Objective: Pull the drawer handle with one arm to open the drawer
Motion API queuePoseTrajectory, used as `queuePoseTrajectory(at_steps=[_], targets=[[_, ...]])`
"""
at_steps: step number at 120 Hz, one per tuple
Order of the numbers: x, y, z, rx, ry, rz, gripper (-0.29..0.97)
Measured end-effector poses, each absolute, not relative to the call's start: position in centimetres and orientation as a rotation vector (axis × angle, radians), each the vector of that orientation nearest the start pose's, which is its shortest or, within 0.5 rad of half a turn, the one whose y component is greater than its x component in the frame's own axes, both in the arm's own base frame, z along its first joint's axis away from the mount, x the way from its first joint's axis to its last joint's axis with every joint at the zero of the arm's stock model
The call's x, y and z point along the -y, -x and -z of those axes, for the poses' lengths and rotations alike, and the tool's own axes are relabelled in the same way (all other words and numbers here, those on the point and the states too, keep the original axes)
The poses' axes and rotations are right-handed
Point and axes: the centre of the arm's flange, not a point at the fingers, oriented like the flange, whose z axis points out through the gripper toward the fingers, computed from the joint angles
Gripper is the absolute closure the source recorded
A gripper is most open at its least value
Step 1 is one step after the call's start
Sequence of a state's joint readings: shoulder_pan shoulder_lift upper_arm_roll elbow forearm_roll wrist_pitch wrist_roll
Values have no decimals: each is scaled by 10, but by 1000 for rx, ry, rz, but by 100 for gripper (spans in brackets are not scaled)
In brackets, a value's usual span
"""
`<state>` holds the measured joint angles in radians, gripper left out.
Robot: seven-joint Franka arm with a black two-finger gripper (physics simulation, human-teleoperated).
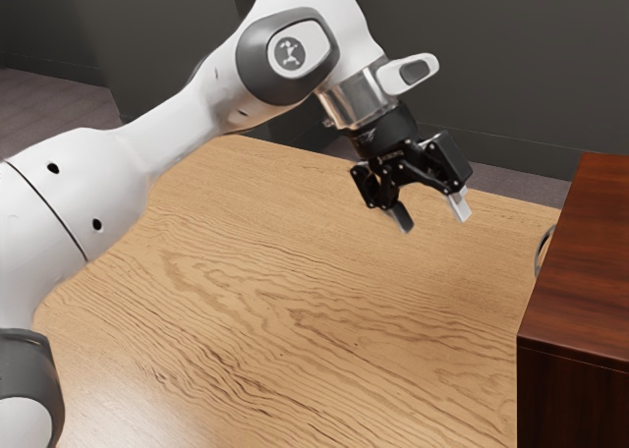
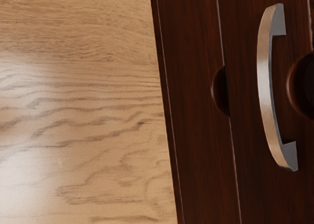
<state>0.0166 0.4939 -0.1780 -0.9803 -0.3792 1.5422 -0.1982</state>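
Though the dark cabinet (image 1: pixel 580 271) is cut off at the exterior view's right edge, its drawer front (image 2: pixel 250 194) shows a curved silver handle (image 2: pixel 265 86). Gripper (image 1: pixel 432 217) hovers over the table (image 1: pixel 275 301), fingers spread wide, holding nothing, clear of the handle

One drawer cabinet (image 1: pixel 580 261) and one table (image 1: pixel 295 301) are counted. One metal handle (image 2: pixel 264 86) is seen. One gripper (image 1: pixel 433 217) with two fingers (image 1: pixel 403 218) is counted.

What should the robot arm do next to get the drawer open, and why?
Probably reach toward the exterior view's right until the open gripper straddles the metal handle. It hangs above the table, apart from the drawer cabinet.
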Motion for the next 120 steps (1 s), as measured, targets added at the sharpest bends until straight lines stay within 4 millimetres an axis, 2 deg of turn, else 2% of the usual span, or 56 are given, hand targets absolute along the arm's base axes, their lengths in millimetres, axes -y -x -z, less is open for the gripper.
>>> queuePoseTrajectory(at_steps=[14, 44, 88, 104, 120], targets=[[121, -682, -600, 69, 3609, -13, 3], [153, -684, -589, 50, 3626, 22, 4], [157, -697, -584, 136, 3671, 163, 17], [155, -700, -580, 132, 3675, 168, 19], [162, -697, -574, 98, 3684, 128, 21]])
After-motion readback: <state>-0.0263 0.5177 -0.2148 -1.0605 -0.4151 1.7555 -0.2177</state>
